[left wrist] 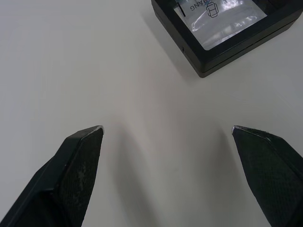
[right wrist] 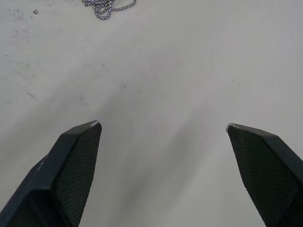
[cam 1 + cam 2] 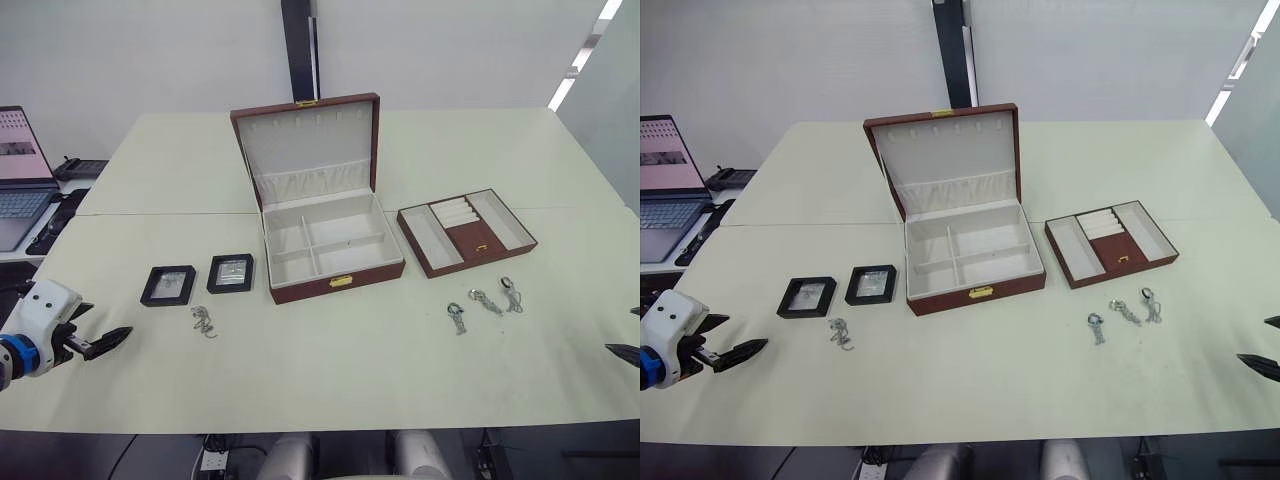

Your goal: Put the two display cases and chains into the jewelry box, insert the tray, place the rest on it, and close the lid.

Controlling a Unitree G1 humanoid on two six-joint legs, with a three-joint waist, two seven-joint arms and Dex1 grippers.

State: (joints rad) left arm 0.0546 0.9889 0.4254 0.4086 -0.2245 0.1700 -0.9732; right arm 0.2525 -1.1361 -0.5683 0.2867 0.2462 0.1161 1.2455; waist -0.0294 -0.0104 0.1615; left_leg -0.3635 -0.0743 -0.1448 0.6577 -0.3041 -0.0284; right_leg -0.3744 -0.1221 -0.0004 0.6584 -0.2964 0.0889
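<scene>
Pretty much nothing's done yet. The bench is wide with loads of bare room along the near side. The jewelry box sits mid-bench, compartments bare, lid standing up. The tray lies just right of it, not in. The two display cases sit left of the box, a chain just near of them. The rest lies near of the tray. The left gripper hangs released near the left edge; the right gripper is spread wide too, at the right edge.
</scene>
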